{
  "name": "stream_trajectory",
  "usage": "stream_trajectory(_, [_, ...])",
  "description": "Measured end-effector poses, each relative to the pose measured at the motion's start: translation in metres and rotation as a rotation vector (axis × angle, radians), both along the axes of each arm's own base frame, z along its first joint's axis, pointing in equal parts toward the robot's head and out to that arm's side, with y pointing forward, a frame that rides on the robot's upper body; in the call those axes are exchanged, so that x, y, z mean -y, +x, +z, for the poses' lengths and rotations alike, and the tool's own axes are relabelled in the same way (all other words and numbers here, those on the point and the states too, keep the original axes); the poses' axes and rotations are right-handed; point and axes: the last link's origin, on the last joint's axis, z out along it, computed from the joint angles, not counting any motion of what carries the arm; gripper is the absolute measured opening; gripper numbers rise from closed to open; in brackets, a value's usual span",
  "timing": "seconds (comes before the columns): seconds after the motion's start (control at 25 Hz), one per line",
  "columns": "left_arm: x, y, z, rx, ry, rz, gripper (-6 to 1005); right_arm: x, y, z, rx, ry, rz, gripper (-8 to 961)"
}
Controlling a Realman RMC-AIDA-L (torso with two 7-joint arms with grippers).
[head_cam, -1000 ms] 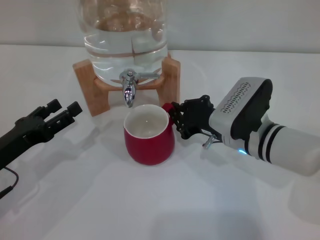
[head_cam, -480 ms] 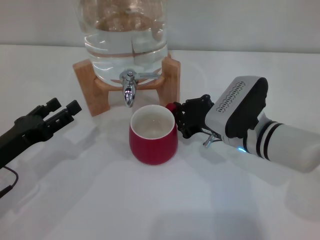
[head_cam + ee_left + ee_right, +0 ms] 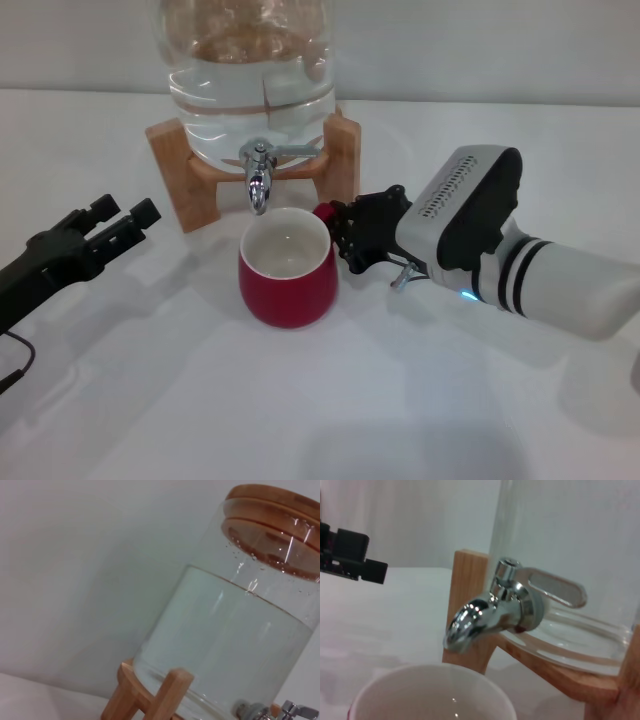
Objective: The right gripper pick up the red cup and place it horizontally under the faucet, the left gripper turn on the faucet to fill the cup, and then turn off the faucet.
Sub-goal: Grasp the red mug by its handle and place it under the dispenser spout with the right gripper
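The red cup (image 3: 288, 270) stands upright on the white table, cream inside showing, its rim just below and in front of the chrome faucet (image 3: 258, 185). My right gripper (image 3: 335, 228) reaches in from the right and is shut on the cup's small red handle (image 3: 322, 212). In the right wrist view the faucet (image 3: 490, 612) hangs directly above the cup's rim (image 3: 435, 690), its flat lever pointing sideways. My left gripper (image 3: 128, 212) hovers open to the left of the wooden stand, apart from the faucet, and also shows far off as the left gripper (image 3: 350, 555).
The clear water jar (image 3: 245, 70) sits on a wooden stand (image 3: 180, 175) at the back centre. In the left wrist view the jar (image 3: 240, 630) with its wooden lid fills the right part of the frame, and the faucet lever (image 3: 297, 711) peeks in at the edge.
My right gripper has carried the cup leftward and slightly back, from beside the spout to under it. The left arm has not moved.
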Motion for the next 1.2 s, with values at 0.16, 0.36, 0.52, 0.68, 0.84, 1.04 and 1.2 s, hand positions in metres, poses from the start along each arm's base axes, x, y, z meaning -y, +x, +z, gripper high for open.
stream_trajectory(0.16, [0.0,0.0,0.001,0.001,0.003,0.002,891,-0.001,-0.004,-0.001,-0.005,-0.004,0.001,84])
stream_trajectory(0.36, [0.0,0.0,0.0,0.002,0.003,0.003,891,-0.002,-0.006,-0.002,-0.005,-0.006,0.006,84])
stream_trajectory(0.52, [0.0,0.0,0.001,0.004,0.003,-0.002,891,-0.002,-0.007,-0.002,0.001,-0.009,0.003,84])
stream_trajectory(0.68, [0.0,0.001,0.001,0.006,0.002,-0.007,891,-0.002,-0.007,-0.003,0.0,-0.012,0.001,83])
stream_trajectory(0.84, [0.001,0.001,0.001,0.006,0.002,-0.007,891,-0.001,-0.007,-0.004,-0.002,-0.015,0.003,83])
stream_trajectory(1.04, [0.001,0.001,0.001,0.007,0.001,-0.007,891,0.003,-0.009,-0.006,-0.011,-0.027,0.021,83])
stream_trajectory(1.2, [0.001,0.001,0.0,0.008,0.001,-0.006,891,0.001,-0.013,-0.006,-0.011,-0.029,0.025,83])
